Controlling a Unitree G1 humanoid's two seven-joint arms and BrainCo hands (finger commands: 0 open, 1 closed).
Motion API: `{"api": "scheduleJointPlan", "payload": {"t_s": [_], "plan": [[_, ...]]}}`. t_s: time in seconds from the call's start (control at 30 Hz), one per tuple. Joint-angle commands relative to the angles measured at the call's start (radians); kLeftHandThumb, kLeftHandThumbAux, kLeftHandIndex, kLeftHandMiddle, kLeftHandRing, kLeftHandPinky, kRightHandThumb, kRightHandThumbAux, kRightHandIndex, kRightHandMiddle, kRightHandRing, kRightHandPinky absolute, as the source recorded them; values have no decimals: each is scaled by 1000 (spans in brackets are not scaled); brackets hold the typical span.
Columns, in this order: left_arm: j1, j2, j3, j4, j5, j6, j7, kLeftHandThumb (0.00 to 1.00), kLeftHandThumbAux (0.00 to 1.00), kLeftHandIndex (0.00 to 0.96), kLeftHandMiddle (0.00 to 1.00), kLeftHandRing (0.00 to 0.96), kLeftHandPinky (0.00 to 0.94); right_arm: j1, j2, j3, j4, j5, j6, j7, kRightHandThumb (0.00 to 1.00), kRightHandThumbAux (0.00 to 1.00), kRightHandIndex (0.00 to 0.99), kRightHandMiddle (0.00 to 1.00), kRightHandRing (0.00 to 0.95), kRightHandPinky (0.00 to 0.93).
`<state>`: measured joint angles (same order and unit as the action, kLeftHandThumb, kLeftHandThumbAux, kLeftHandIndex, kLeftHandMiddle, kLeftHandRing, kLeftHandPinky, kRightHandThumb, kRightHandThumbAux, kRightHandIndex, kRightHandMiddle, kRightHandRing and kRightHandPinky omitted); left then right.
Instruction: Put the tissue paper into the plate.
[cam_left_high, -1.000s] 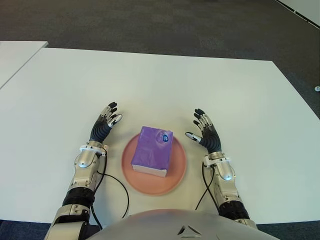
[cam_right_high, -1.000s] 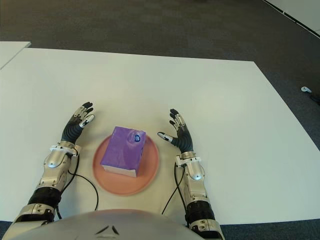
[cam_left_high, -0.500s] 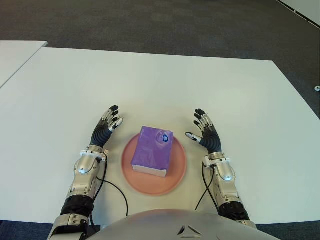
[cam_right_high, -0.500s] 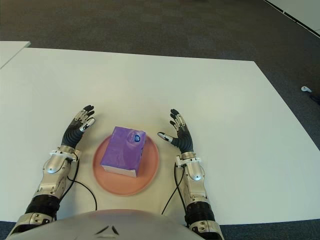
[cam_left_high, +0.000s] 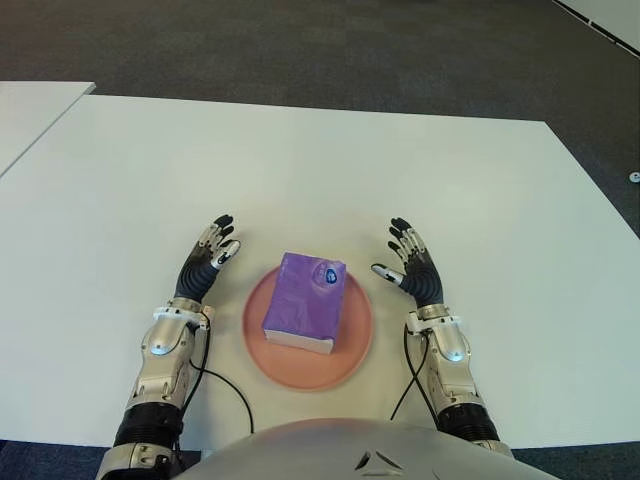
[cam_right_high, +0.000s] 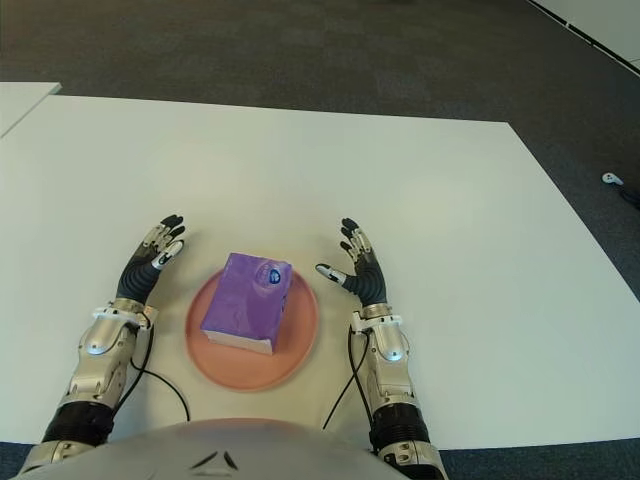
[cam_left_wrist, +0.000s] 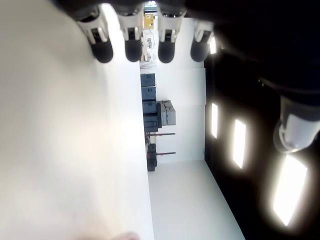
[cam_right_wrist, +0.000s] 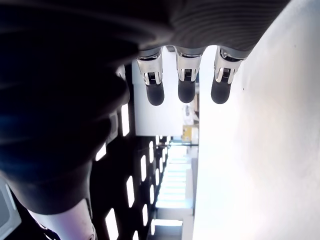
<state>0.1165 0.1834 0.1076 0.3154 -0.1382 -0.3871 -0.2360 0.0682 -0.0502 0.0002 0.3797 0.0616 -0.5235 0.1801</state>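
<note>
The purple tissue pack (cam_left_high: 306, 302) lies inside the pink plate (cam_left_high: 352, 355) on the white table (cam_left_high: 330, 170), close to the robot's body. The left hand (cam_left_high: 204, 264) shows just beside the plate on its left, fingers (cam_left_wrist: 132, 41) stretched out straight and holding nothing. The right hand (cam_left_high: 413, 269) shows just beside the plate on its right, fingers (cam_right_wrist: 186, 80) likewise spread and empty. Neither hand touches the pack or the plate.

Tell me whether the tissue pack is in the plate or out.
In. The purple tissue pack lies flat on the pink plate, with neither open hand touching it.
</note>
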Motion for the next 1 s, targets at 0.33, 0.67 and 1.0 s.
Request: {"api": "scheduleJointPlan", "payload": {"t_s": [0.33, 0.67, 1.0], "plan": [[59, -37, 8, -45, 10, 22, 36, 0, 447, 0, 0, 0, 0, 139, 51, 13, -3, -41, 191, -115, 5, 783, 0, 0, 0, 0], [64, -48, 14, -50, 9, 23, 50, 0, 457, 0, 0, 0, 0, 143, 65, 12, -50, -70, 262, -182, 0, 748, 0, 0, 0, 0], [56, -55, 17, -30, 30, -19, 71, 0, 459, 0, 0, 0, 0, 140, 72, 11, -62, -71, 281, -201, 0, 712, 0, 0, 0, 0]]}}
